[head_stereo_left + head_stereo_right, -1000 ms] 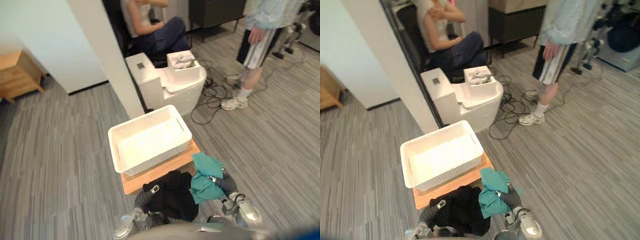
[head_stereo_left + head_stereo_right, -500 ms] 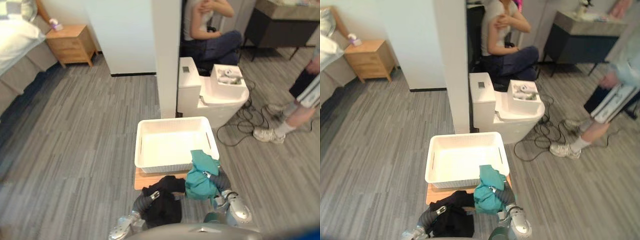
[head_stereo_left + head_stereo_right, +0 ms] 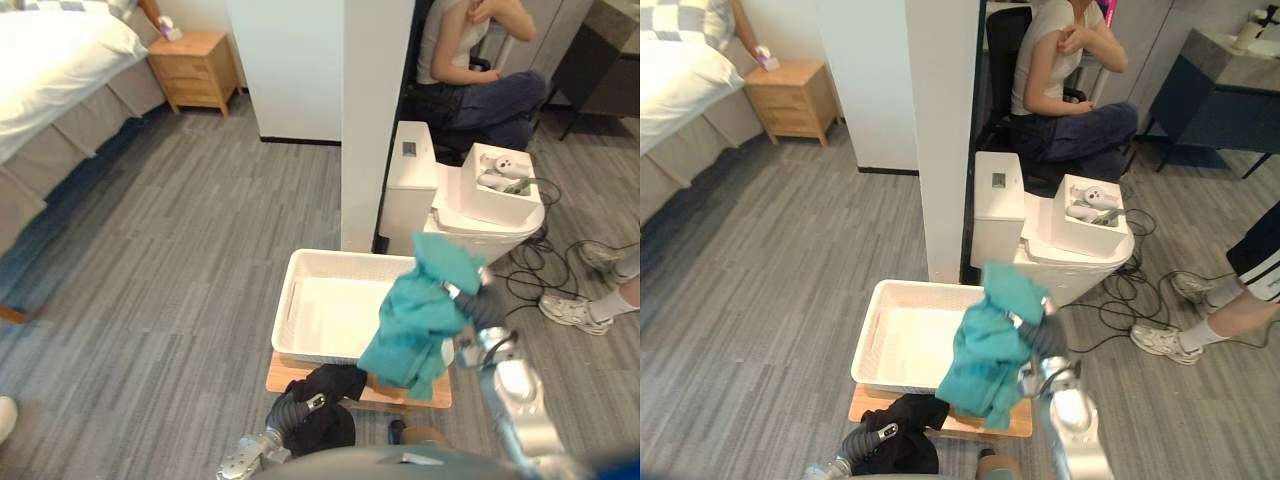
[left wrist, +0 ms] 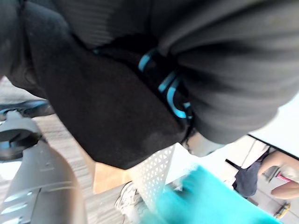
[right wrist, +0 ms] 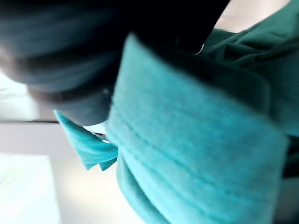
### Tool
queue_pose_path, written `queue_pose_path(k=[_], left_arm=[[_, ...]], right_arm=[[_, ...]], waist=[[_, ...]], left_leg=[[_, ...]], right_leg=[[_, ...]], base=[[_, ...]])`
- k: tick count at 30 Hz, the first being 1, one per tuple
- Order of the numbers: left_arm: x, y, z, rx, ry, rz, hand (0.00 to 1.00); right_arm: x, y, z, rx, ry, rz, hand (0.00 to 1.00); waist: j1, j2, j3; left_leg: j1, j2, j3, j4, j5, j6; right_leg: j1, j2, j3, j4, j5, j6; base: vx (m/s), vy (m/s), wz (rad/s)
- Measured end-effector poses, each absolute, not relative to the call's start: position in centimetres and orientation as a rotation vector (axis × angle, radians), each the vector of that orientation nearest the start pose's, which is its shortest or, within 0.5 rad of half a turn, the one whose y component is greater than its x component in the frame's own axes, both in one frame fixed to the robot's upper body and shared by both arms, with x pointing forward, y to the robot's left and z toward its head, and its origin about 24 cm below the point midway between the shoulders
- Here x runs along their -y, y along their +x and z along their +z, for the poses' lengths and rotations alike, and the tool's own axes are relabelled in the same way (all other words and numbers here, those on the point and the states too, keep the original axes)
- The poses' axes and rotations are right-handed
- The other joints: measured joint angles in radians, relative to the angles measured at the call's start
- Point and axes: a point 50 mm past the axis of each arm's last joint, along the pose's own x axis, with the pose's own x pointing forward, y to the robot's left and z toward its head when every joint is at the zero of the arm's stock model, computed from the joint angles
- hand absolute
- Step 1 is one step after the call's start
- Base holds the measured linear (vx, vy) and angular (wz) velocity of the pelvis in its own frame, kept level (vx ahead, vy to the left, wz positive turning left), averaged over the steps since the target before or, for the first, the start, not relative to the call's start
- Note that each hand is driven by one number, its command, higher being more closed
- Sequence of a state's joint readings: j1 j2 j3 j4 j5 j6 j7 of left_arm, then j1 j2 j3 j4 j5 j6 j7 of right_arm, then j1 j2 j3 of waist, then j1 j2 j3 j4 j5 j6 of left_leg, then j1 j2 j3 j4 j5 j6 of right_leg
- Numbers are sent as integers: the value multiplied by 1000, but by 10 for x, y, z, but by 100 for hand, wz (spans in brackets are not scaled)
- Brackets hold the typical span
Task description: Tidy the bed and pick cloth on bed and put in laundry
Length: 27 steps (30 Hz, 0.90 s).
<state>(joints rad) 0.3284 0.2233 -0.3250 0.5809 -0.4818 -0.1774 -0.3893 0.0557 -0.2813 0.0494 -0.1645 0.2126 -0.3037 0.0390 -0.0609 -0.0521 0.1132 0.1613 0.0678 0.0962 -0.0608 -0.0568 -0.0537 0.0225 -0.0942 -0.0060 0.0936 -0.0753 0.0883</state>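
My right robot hand (image 3: 480,308) is holding the crumpled teal fabric cloth (image 3: 415,320) raised in the air. Its fingers are mostly buried in the folds but are closing on the fabric, and the cloth is hanging freely from the grip. The cloth is hanging over the right side of the white perforated plastic laundry basket (image 3: 325,315), with its lower folds draping past the basket's front wall. The basket is sitting on a low light-wood bench (image 3: 283,374) on the grey striped carpet floor (image 3: 150,250). My left robot hand (image 3: 310,403) is sitting low at the bench's front edge. It is clamping a bunched black fabric cloth (image 3: 335,385), with a silver finger lying across it. The black cloth is overlapping the bench's front edge, outside the basket. The white-sheeted bed (image 3: 50,60) is lying well apart at the far left. A seated person (image 3: 470,70) is showing beyond the basket.
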Motion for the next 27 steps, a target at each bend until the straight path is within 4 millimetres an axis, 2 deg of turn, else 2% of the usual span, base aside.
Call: queue_pose_path(k=[1, 7, 10, 12, 17, 22, 26, 27], left_arm=[[-153, 94, -118, -734, -345, -335, 100], [-153, 92, -122, -759, -344, -339, 100], [-153, 90, -124, -769, -346, -340, 100], [-153, 87, -126, -782, -349, -343, 100], [-150, 87, -126, -784, -359, -344, 100], [-148, 83, -128, -806, -368, -343, 100], [-151, 84, -128, -812, -356, -327, 100], [-151, 83, -128, -814, -355, -322, 100]], right_arm=[[179, 245, 121, 461, -96, 160, 100], [169, 281, 185, 565, -144, 266, 100], [161, 289, 202, 577, -141, 289, 100], [157, 292, 204, 559, -164, 309, 100], [155, 300, 191, 439, -148, 313, 100], [139, 308, 160, 288, -133, 348, 100], [122, 307, 102, 77, -66, 347, 100], [119, 306, 93, 47, -63, 347, 100]], waist=[[4, -2, -1], [24, 5, -21], [27, 9, -34], [28, 11, -45], [43, 14, -59], [48, 30, -68], [54, 33, -67], [54, 34, -67]], left_leg=[[12, -3, 9, -2, 0, 0], [12, -13, 29, -19, 2, 4], [13, -13, 29, -29, 3, 8], [13, -14, 29, -38, 6, 12], [12, -18, 30, -34, 9, 13], [12, -20, 29, -34, 11, 12], [9, -15, 13, -34, 19, 3], [6, -15, 10, -35, 20, 3]], right_leg=[[16, -3, 3, -17, 13, -2], [30, -11, 16, -60, 34, 1], [38, -12, 14, -72, 37, 0], [39, -12, 13, -81, 40, 2], [41, -11, 13, -85, 40, 2], [48, -11, 4, -92, 40, 1], [54, -7, -20, -92, 37, -3], [54, -7, -28, -92, 36, -2]], base=[[24, 61, -4], [-19, 12, -2], [-32, -14, 6], [0, 0, 0], [3, -4, 1], [-6, -26, 6], [-37, -50, 12], [-58, -52, 15]])
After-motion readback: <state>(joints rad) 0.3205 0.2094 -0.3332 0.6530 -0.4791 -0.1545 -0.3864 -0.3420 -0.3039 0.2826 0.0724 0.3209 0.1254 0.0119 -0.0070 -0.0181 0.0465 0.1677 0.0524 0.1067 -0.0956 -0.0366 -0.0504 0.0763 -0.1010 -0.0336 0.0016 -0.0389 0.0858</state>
